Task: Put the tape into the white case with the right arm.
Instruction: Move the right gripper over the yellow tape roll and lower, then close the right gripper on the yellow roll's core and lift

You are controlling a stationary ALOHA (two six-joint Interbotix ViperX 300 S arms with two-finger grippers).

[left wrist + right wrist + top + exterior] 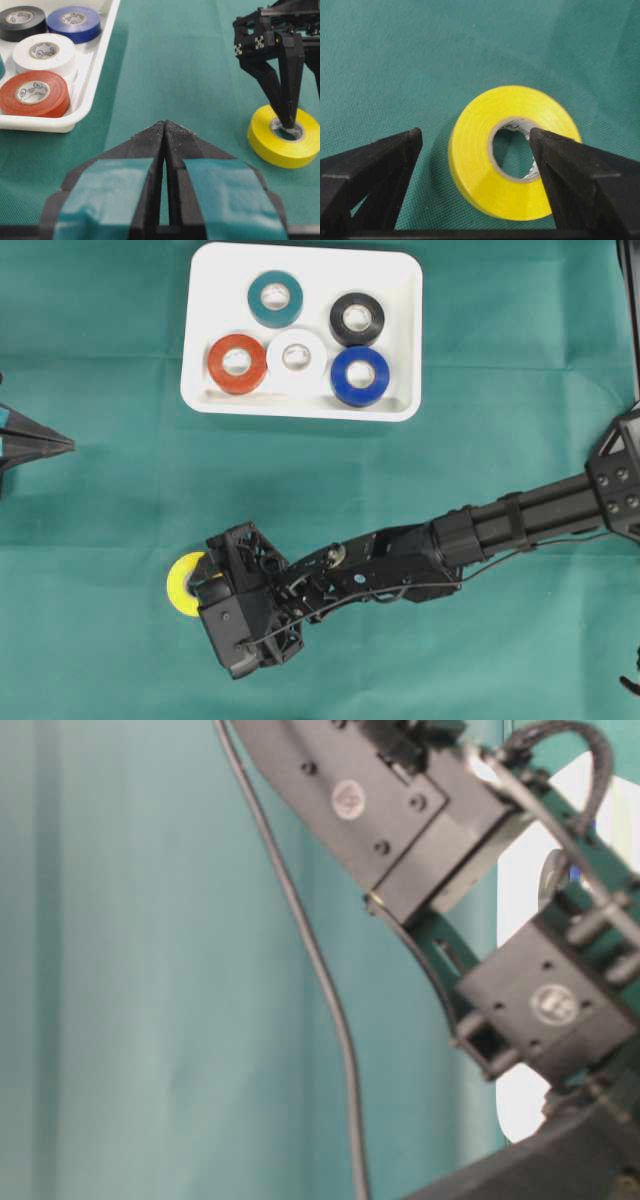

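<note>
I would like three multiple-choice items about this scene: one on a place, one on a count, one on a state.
1. Where does the yellow tape lie?
A. In the white case
B. On the green cloth, outside the case
C. On top of the red tape

2. How many tape rolls lie in the white case?
A. Three
B. Five
C. Six

3. How does the right gripper stand?
A. Open, one finger over the roll's hole
B. Shut beside the roll
C. Lifting the roll

Answers: 1 B, the roll rests on the green cloth. 2 B, teal, black, red, white and blue rolls. 3 A, its fingers are apart.
</note>
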